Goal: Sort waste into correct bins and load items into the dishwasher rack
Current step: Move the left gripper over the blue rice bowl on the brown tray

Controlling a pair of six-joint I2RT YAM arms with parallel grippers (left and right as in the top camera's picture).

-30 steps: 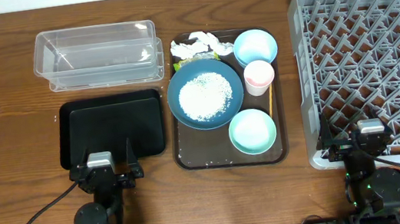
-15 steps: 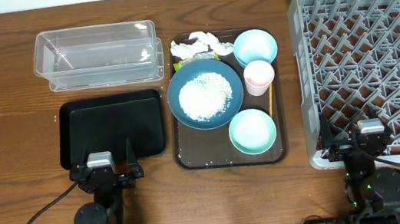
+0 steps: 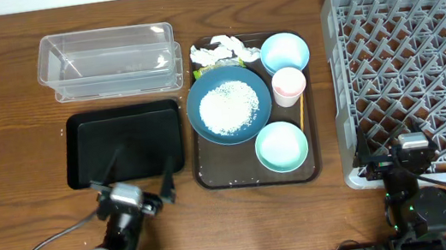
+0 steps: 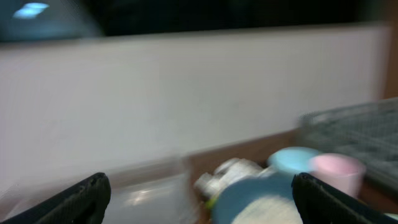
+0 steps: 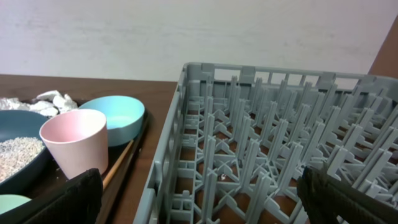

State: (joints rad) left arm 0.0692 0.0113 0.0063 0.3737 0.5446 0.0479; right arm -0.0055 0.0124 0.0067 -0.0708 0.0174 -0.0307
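The rice (image 3: 227, 104) lies heaped on the dark blue plate (image 3: 199, 118), ahead and to the right of the left claw (image 3: 137, 178) and ahead and to the left of the right claw (image 3: 399, 148). Past the plate sits the crumpled tissue (image 3: 220, 51), with the wrapper (image 3: 197, 73) just beside it. The far bowl (image 3: 284, 51), pink cup (image 3: 289, 84), stick (image 3: 301, 113) and near bowl (image 3: 282, 146) line the plate's right side, all on the brown tray (image 3: 213, 178). The black tray (image 3: 88, 147) lies directly ahead of the left claw, and the clear tub (image 3: 107, 62) is farther on. The rack (image 3: 416, 48) stretches ahead of the right claw, whose fingers overlap its near edge. Both claws stand spread wide and empty above the counter (image 3: 5, 171). The left wrist view is blurred.
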